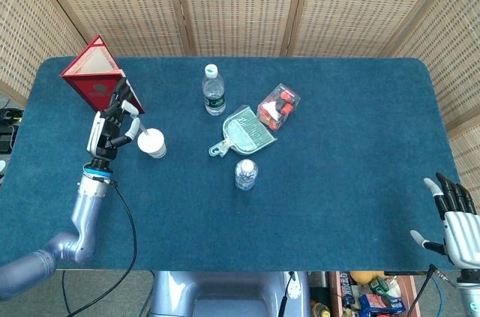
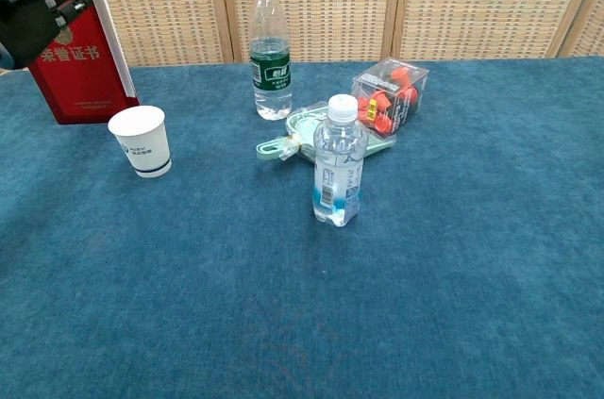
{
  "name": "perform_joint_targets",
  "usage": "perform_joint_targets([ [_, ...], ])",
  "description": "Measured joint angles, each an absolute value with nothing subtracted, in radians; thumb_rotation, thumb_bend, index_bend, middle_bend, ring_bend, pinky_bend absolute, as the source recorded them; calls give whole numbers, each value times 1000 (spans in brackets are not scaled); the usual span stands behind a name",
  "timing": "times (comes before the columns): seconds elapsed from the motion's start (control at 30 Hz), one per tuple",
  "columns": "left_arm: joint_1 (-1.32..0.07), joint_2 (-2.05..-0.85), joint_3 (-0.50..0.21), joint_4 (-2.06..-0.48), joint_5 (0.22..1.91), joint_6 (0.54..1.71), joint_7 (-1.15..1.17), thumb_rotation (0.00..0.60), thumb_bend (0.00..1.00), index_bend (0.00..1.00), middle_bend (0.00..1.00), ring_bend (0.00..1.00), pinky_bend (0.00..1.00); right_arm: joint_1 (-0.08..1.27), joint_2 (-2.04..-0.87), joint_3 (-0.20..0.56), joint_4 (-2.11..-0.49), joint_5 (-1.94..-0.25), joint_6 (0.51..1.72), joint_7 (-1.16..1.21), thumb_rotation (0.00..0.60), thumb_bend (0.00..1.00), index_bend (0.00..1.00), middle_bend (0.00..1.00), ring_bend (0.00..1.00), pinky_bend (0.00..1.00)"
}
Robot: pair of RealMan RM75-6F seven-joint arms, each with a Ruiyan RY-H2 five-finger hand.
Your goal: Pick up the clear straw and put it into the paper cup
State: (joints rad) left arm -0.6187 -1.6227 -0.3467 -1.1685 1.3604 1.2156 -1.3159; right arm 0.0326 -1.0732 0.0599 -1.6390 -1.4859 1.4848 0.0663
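A white paper cup [image 1: 151, 142] [image 2: 142, 141] stands upright on the blue table at the left. My left hand [image 1: 111, 124] [image 2: 38, 1] is raised above and to the left of it, in front of the red booklet. It pinches the clear straw [image 2: 109, 39], which hangs almost upright with its lower end above the cup's rim. The straw shows as a thin pale line in the head view. My right hand [image 1: 456, 211] hangs open past the table's near right edge, holding nothing.
A red booklet [image 1: 100, 81] [image 2: 75, 50] stands at the back left. A green-labelled bottle [image 1: 214, 91] [image 2: 271, 50], a smaller water bottle [image 1: 246, 174] [image 2: 338, 163], a pale green dustpan [image 1: 244, 131] and a clear box of red items [image 1: 278, 106] [image 2: 389, 95] sit mid-table.
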Motion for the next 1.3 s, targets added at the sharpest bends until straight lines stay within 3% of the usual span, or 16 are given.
perform_joint_targets([
  [0.83,-672,-1764,-348,-895,1290,1035,-1391,600,424,596,0,0,0,41,-1078,62,-1631,-1470,1466,66,600,0,0,0,0,0],
  [0.93,-673,-1761,-342,-895,1299,1021,-1400,600,424,440,0,0,0,41,-1078,62,-1632,-1470,1466,64,600,0,0,0,0,0],
  [1.0,-672,-1756,-336,-898,1309,1019,-1407,600,424,223,0,0,0,41,-1078,62,-1633,-1471,1467,64,600,0,0,0,0,0],
  [1.1,-669,-1748,-325,-901,1325,1021,-1419,600,421,49,0,0,0,41,-1077,61,-1634,-1473,1468,63,600,0,0,0,0,0],
  [1.3,-660,-1732,-305,-913,1361,1045,-1437,600,414,0,0,0,0,40,-1076,61,-1635,-1474,1469,65,600,0,0,0,0,0],
])
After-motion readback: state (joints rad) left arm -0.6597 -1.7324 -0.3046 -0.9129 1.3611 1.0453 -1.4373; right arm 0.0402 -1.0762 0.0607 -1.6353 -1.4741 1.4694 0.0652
